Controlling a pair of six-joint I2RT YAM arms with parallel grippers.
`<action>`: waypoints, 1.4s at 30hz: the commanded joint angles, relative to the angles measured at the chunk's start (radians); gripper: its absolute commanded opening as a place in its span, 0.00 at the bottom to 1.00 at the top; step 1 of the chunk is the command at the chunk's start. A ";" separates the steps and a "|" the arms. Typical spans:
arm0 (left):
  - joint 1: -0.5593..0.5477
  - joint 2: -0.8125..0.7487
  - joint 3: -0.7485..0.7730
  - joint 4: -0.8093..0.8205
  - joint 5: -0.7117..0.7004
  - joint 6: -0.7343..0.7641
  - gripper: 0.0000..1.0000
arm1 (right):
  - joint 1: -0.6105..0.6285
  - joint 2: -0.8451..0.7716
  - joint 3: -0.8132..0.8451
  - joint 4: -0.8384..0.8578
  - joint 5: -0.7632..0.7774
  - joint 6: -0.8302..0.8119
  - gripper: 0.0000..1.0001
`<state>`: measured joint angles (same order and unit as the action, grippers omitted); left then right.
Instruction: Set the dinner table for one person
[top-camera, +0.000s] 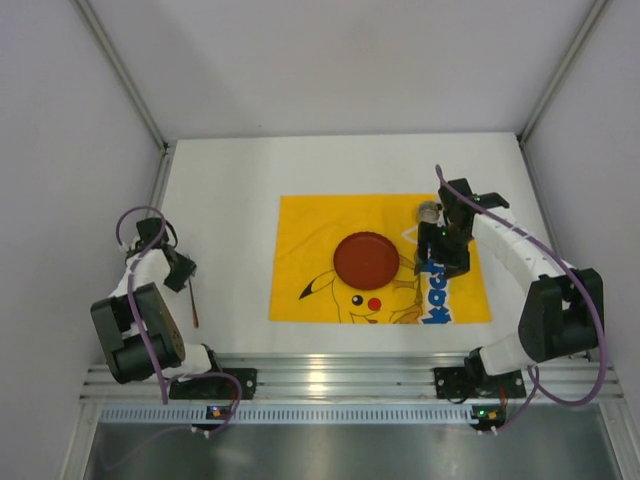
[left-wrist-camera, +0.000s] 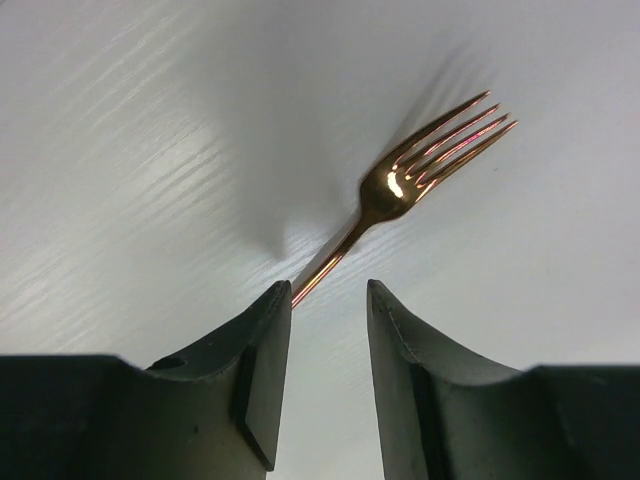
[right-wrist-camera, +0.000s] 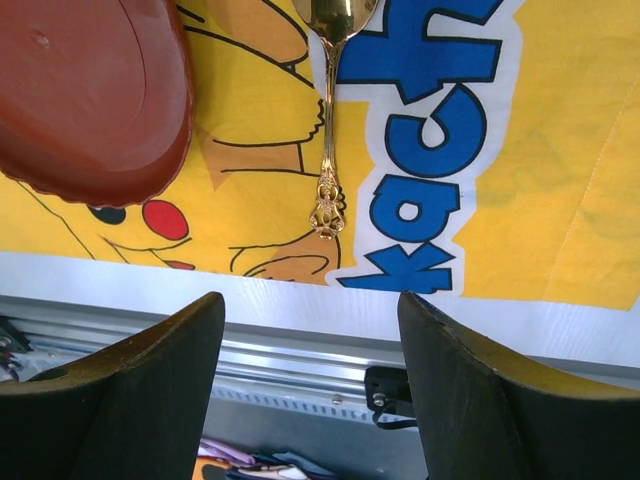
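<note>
Plainly, the dinner table (top-camera: 230, 170) is the broad white top under both arms, with its silver rail (top-camera: 330, 375) along the near edge. A yellow cartoon mat (top-camera: 300, 220) lies on its middle, nearer the right edge than the left, and a red plate (top-camera: 366, 260) sits in the mat's centre.

The right gripper (right-wrist-camera: 310, 300) hangs over the mat's right part with its jaws spread wide and nothing between them. Past them show the table's white near strip and the rail. A gold spoon (right-wrist-camera: 328, 120) lies on the mat just right of the plate, its handle pointing at the jaws.

The left gripper (left-wrist-camera: 328, 290) hangs over bare table near the left edge, jaws partly drawn in. A copper fork (left-wrist-camera: 390, 190) runs its handle to the left fingertip; whether it is pinched I cannot tell.
</note>
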<state>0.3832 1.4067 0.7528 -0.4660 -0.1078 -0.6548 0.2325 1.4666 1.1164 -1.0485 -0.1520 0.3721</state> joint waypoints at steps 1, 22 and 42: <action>0.000 -0.051 0.022 -0.132 -0.046 0.063 0.41 | -0.007 -0.043 -0.026 0.031 -0.012 0.025 0.70; 0.000 0.215 0.069 -0.057 0.013 0.110 0.00 | -0.009 -0.121 -0.107 0.062 -0.012 0.065 0.70; -0.127 0.075 0.442 -0.211 0.048 0.187 0.00 | -0.009 -0.184 0.101 -0.034 0.011 0.087 0.71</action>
<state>0.2996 1.5585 1.1339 -0.6518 -0.0673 -0.4789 0.2325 1.3308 1.1469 -1.0443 -0.1581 0.4480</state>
